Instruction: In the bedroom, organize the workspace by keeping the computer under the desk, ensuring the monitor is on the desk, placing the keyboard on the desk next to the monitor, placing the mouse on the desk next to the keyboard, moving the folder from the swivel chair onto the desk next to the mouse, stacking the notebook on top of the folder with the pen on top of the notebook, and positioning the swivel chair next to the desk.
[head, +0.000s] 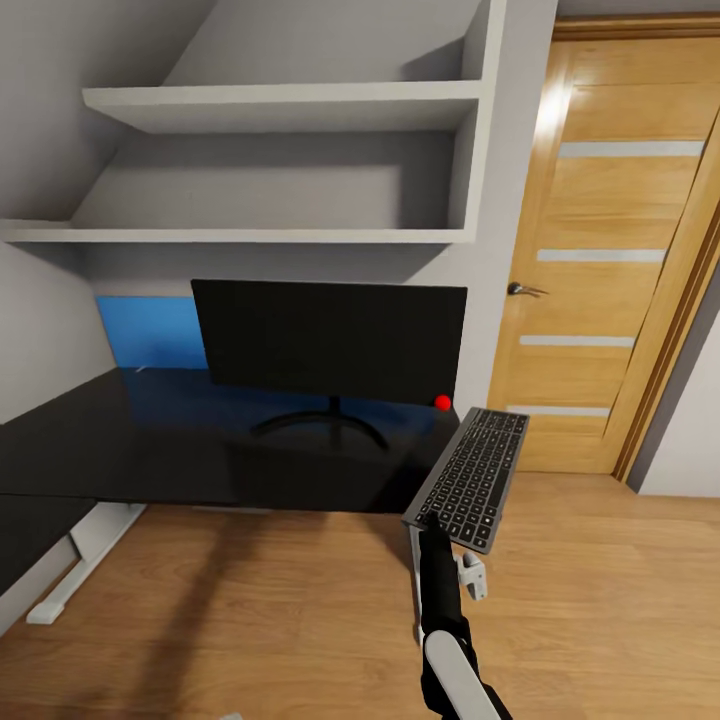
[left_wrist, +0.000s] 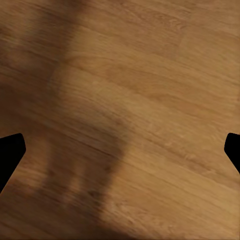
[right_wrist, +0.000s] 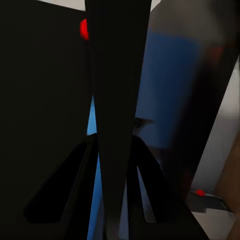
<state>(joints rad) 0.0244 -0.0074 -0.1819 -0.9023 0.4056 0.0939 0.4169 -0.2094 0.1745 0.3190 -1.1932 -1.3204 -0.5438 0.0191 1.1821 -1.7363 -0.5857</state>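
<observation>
- Right gripper (head: 436, 528) is clamped on the near short edge of the keyboard (head: 470, 476), which is raised and tilted off the desk's (head: 150, 450) right end.
- Risk: an end-held, cantilevered board may pivot or slip; its far end could knock the monitor (head: 330, 340) beyond.
- Left gripper (left_wrist: 120, 150) jaws spread wide over the floor (left_wrist: 150, 75), empty.

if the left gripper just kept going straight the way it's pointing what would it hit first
Most likely the wood floor. The left wrist view looks along the open fingers onto bare shadowed planks, nothing between, though the depth is hard to judge.
</observation>
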